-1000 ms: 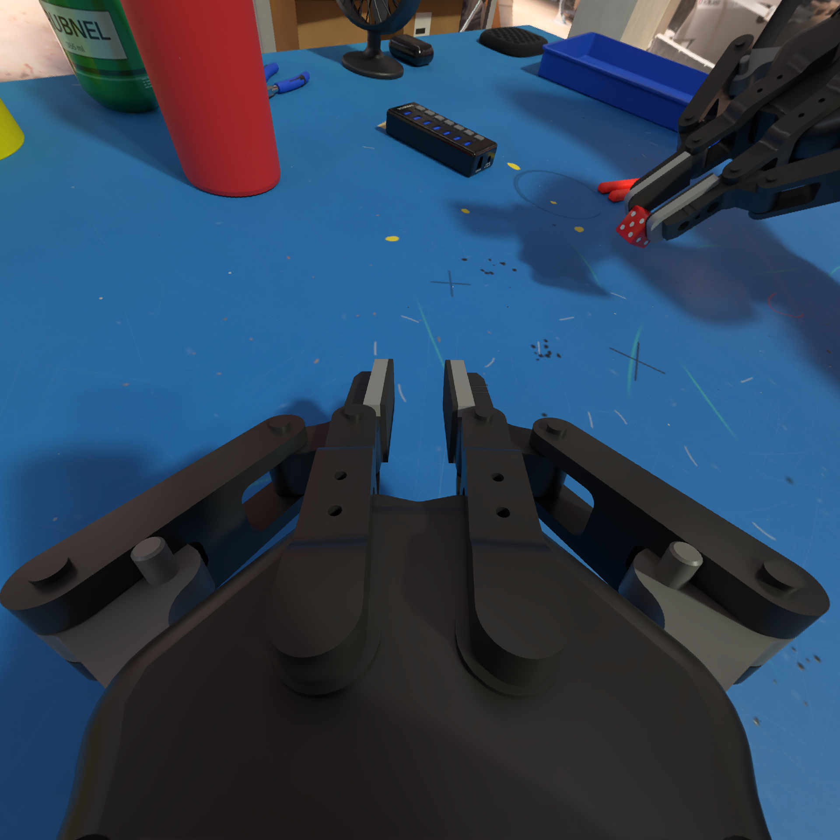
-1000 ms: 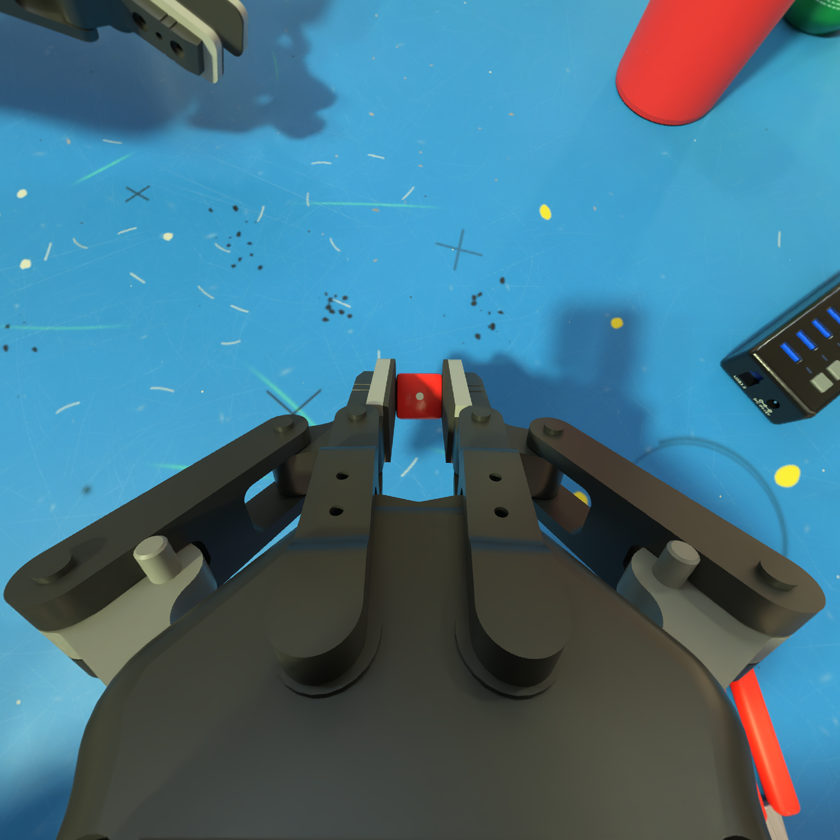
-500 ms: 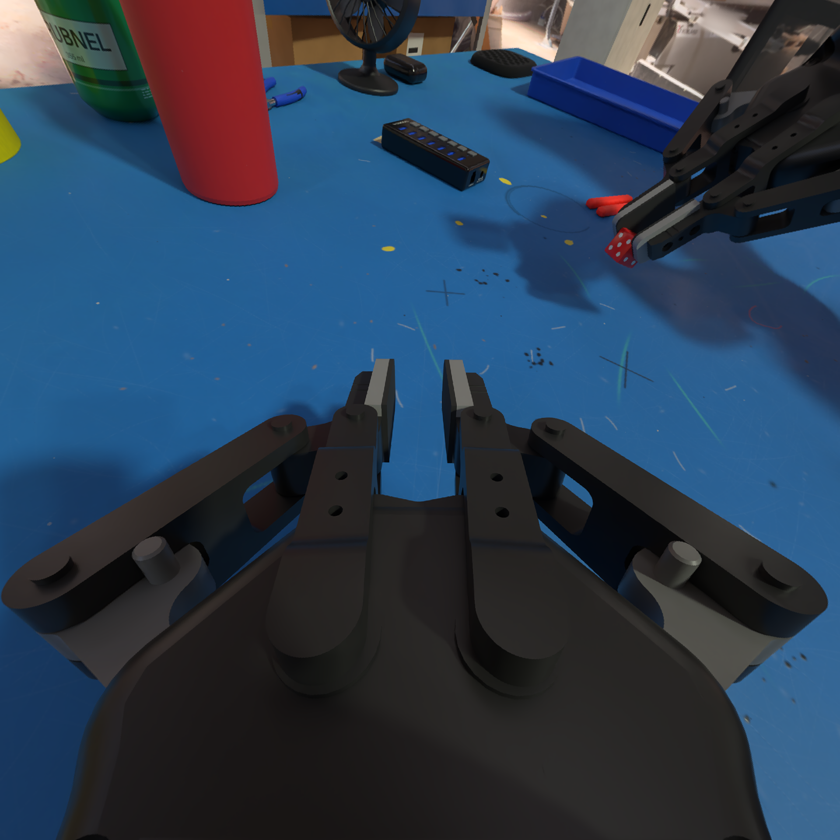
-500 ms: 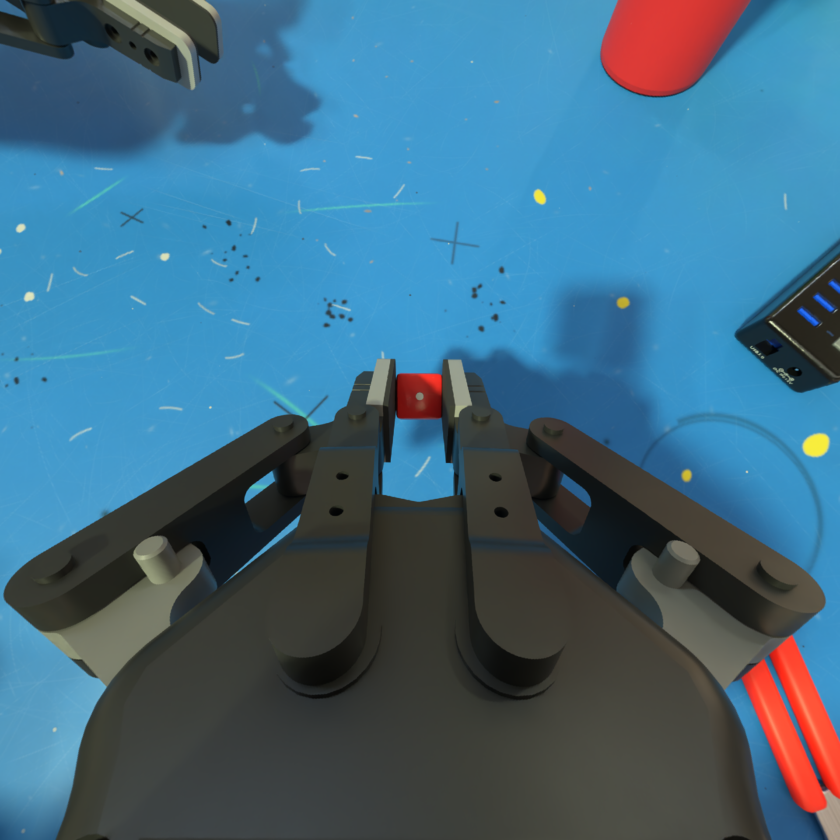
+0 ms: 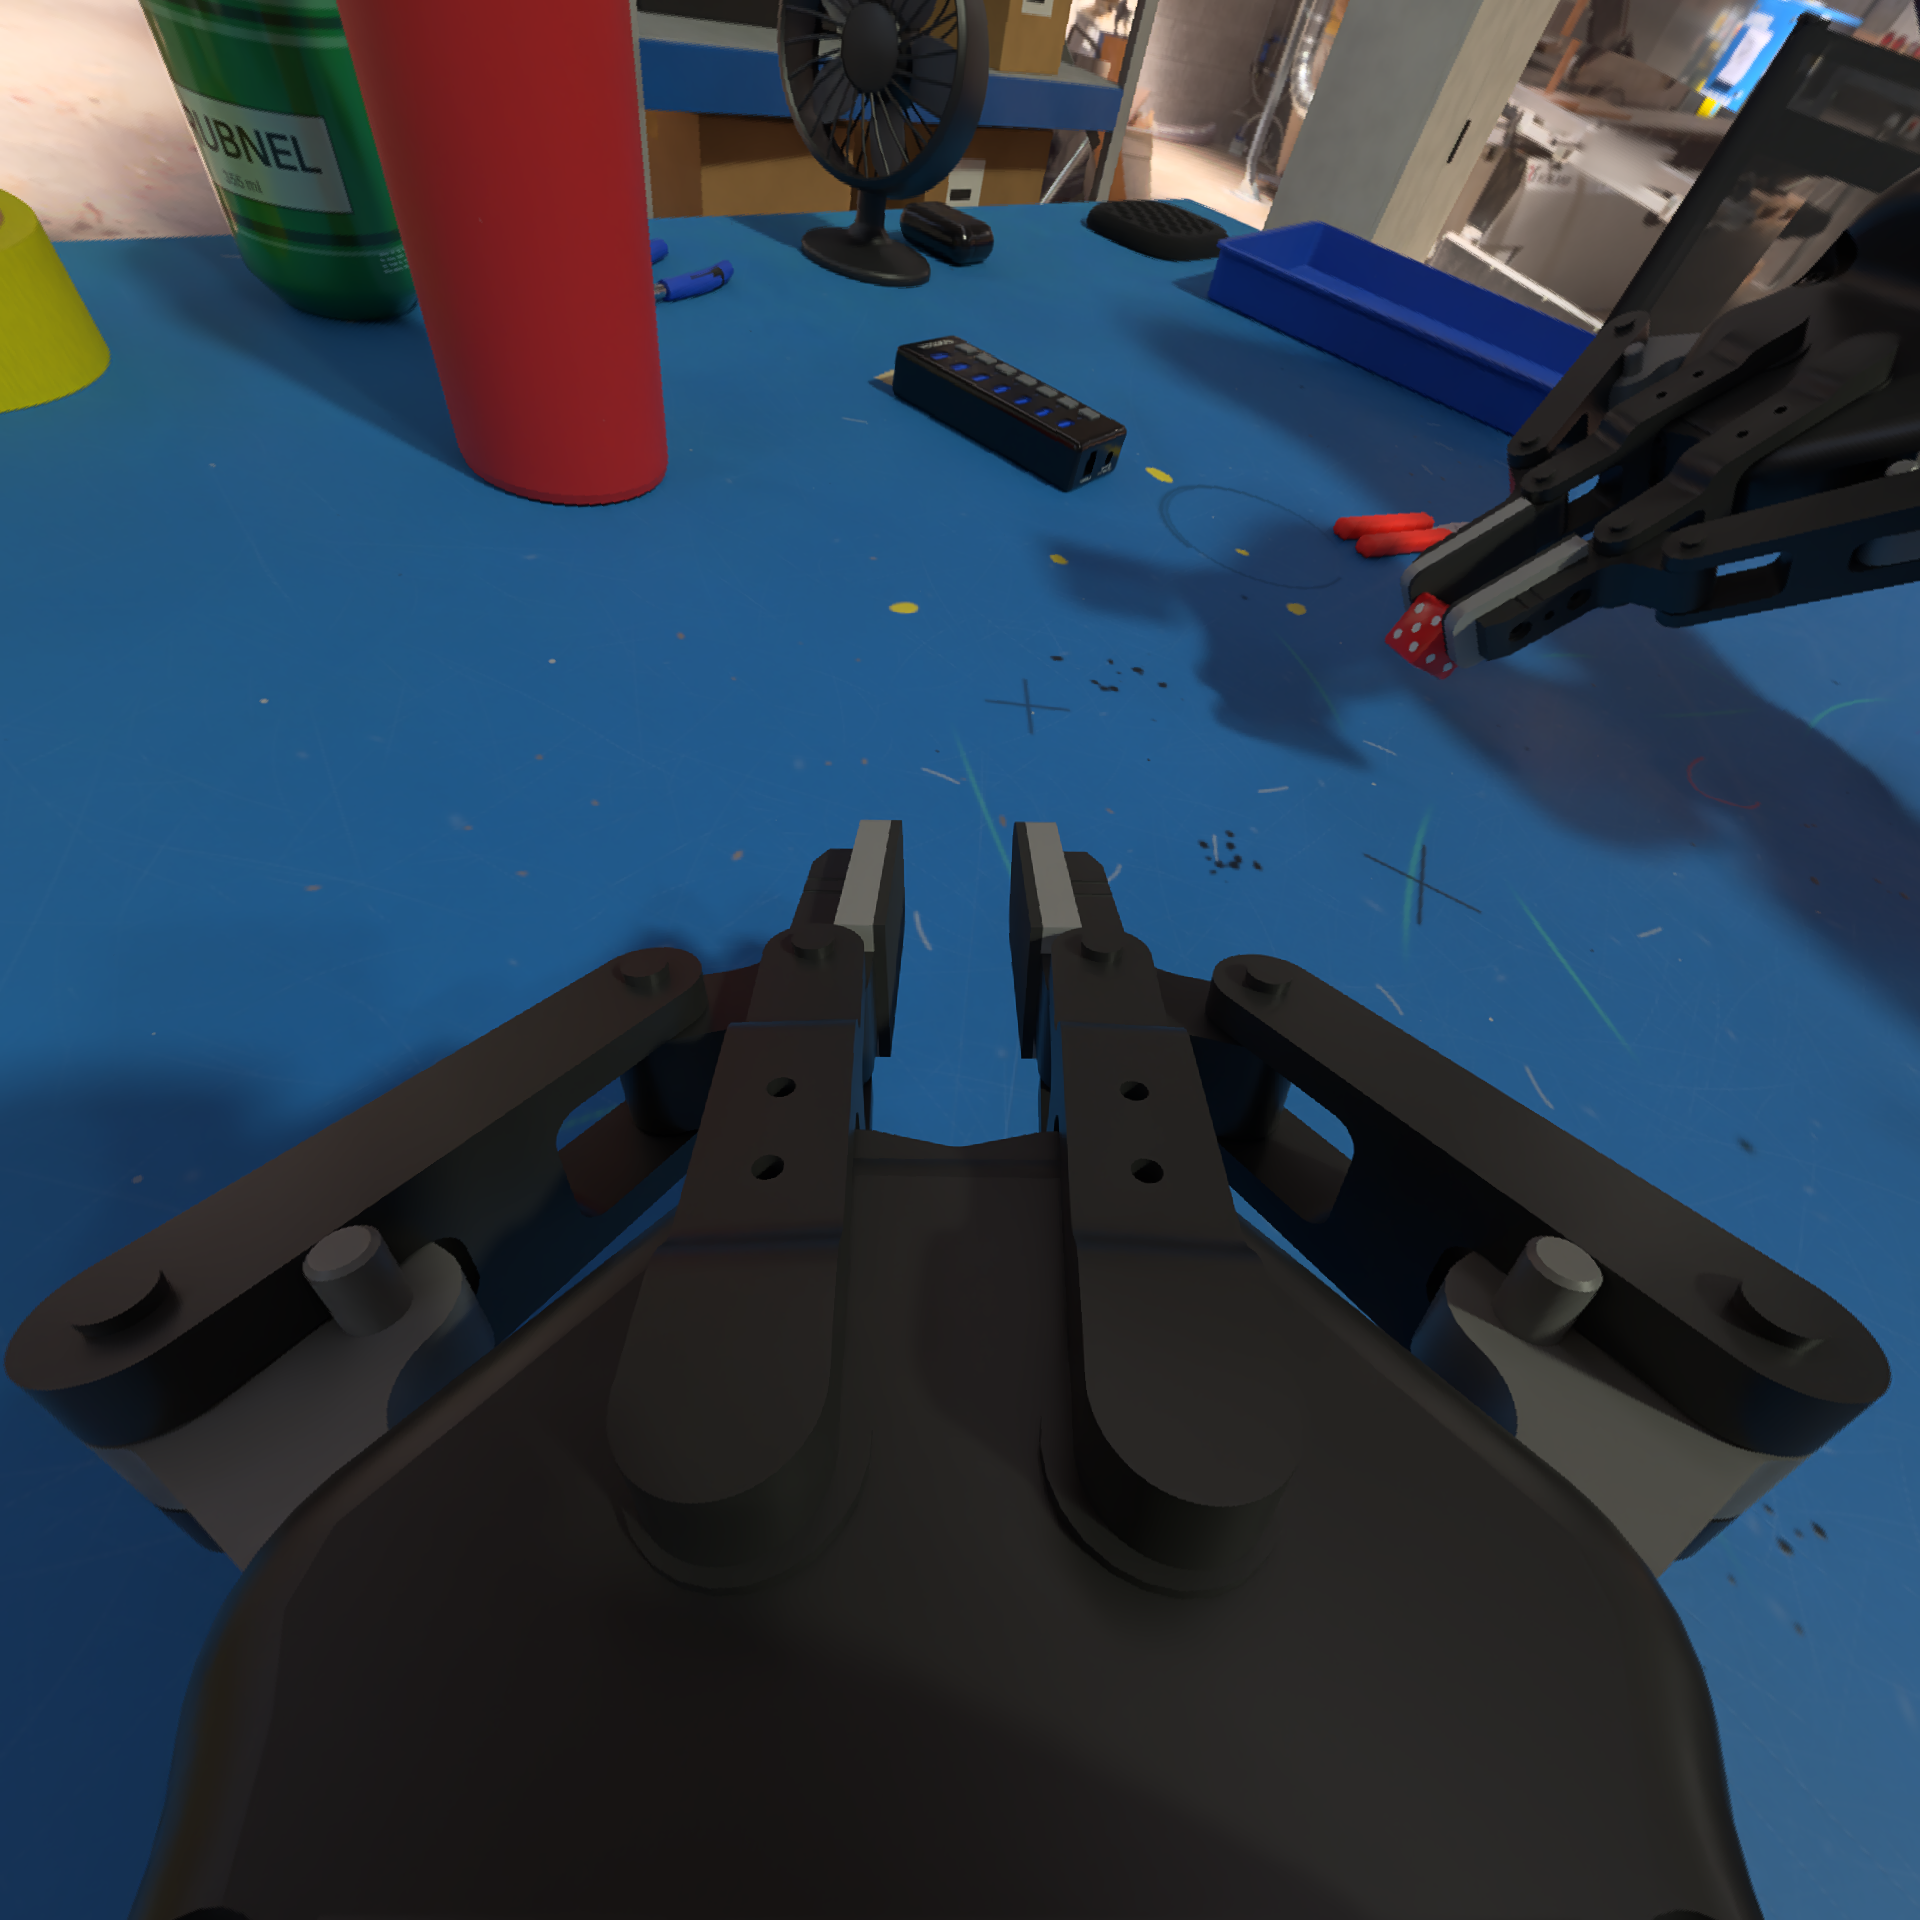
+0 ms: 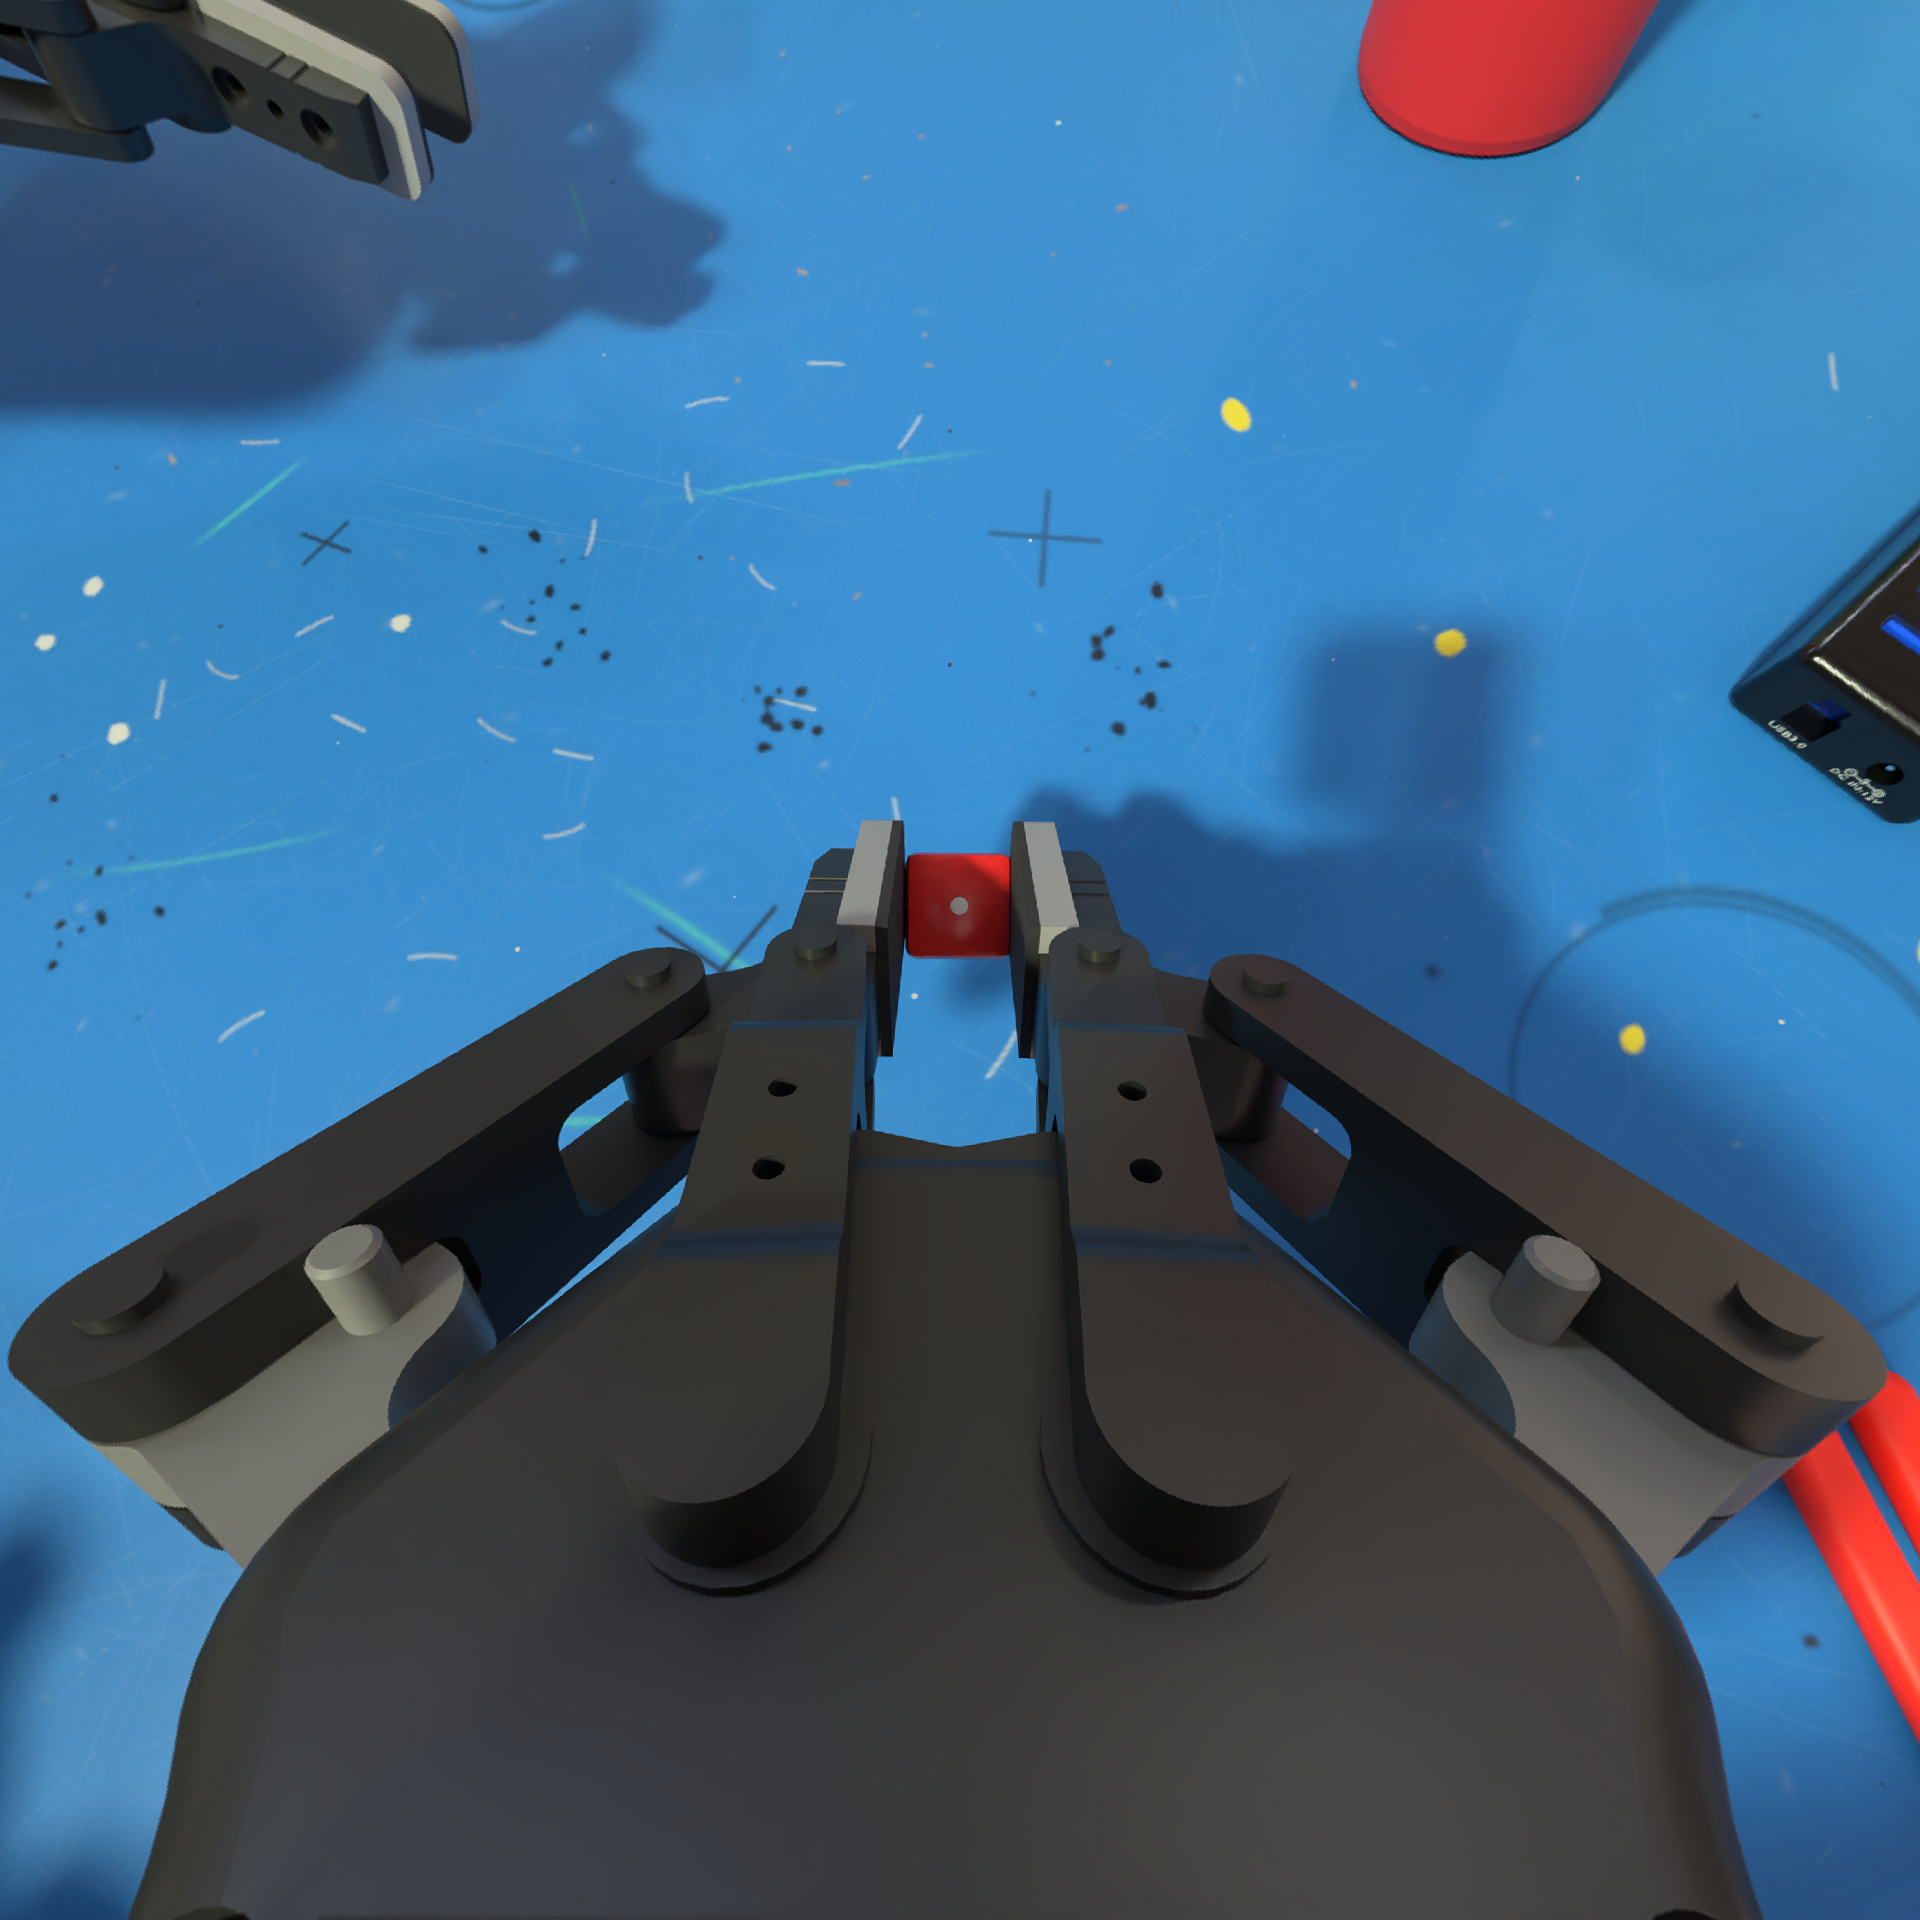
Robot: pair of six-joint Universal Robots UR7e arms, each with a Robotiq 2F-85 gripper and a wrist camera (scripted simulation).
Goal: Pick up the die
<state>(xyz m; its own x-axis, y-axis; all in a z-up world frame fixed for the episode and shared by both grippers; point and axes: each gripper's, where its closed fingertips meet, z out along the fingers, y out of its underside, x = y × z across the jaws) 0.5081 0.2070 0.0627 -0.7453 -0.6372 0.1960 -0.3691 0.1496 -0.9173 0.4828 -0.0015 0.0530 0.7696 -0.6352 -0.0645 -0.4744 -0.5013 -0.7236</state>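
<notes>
The die [image 6: 958, 904] is a small red cube with white pips, and one pip faces my right wrist camera. My right gripper [image 6: 958, 883] is shut on it, one pad on each side, and holds it above the blue table [image 6: 1143, 260]. The die's shadow lies on the table to the right. In the left wrist view the die [image 5: 1419, 634] shows at the tips of the right gripper [image 5: 1455, 613], off the surface. My left gripper [image 5: 958, 873] hovers over the table with a narrow gap between its fingers and nothing in it. It also shows in the right wrist view [image 6: 416, 114].
A tall red cup [image 5: 520, 260], a green bottle [image 5: 281, 156] and a yellow object [image 5: 31, 312] stand at the far left. A black USB hub [image 5: 1008, 426], a small fan [image 5: 883, 125], a blue tray [image 5: 1382, 312] and a red-handled tool [image 5: 1387, 535] lie beyond.
My right gripper has shifted and tilted a little with the die held in it; the table is about as far below as before. My left gripper has tilted up slightly, its fingers unchanged.
</notes>
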